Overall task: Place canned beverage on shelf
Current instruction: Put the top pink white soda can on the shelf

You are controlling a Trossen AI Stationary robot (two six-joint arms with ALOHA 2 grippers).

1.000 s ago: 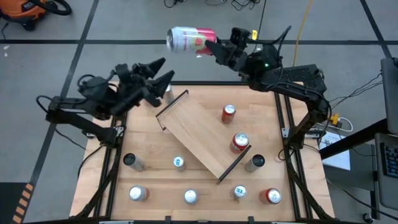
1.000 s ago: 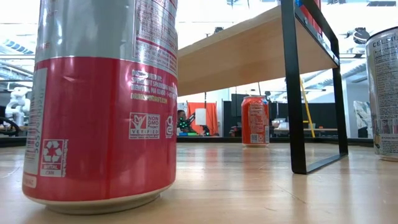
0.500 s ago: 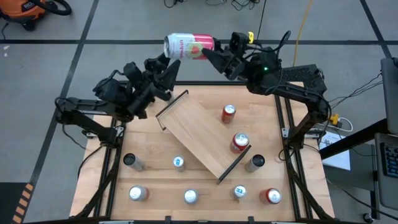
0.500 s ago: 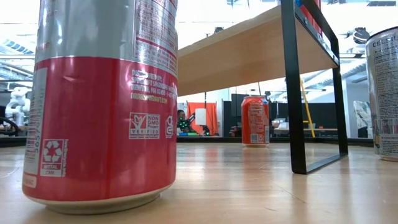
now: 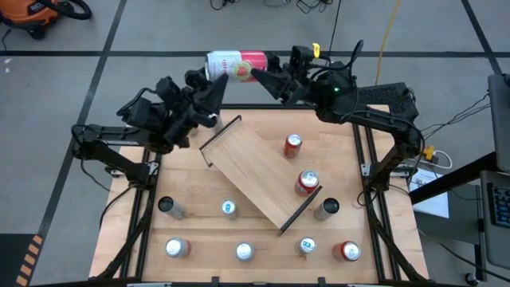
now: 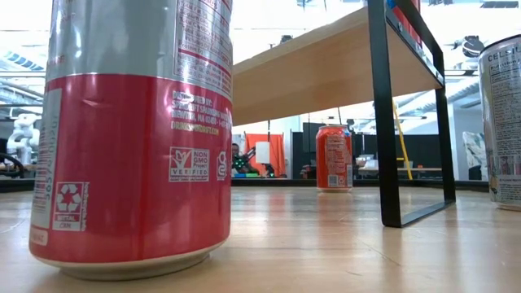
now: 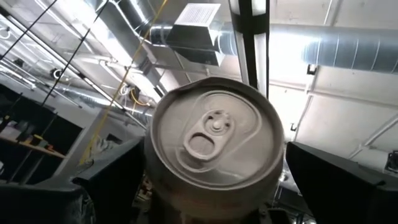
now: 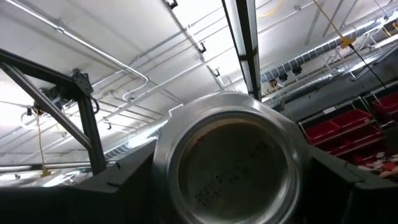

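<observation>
Nearest the low camera, a red-and-silver can [image 6: 134, 134] stood on the tabletop [image 6: 326, 244], filling that side of the view. Beyond it rose the shelf [image 6: 326, 73], its pale wood board carried on a black end rail [image 6: 383, 114], and under the board a red can [image 6: 334, 158] stood farther back.

From above, the shelf [image 5: 259, 177] lay diagonally across the middle of the tabletop [image 5: 191, 231], with a black rail at each short end. One red can [image 5: 307, 182] stood on the shelf beside its nearer rail; another red can [image 5: 293, 145] stood just off the shelf's long edge on the right arm's side. Further cans stood on the tabletop in front of the shelf.

Past the shelf's far end, beyond the tabletop's back edge, the pink-and-white beverage can [image 5: 237, 64] hung on its side in the air, well apart from the shelf. The right claw [image 5: 261, 70] was clamped on its base end, the fingers flanking the can's concave bottom [image 8: 229, 163]. The left claw [image 5: 209, 84] had its fingers spread wide just at the can's top end, the tab lid [image 7: 214, 146] between them without being clamped.
</observation>
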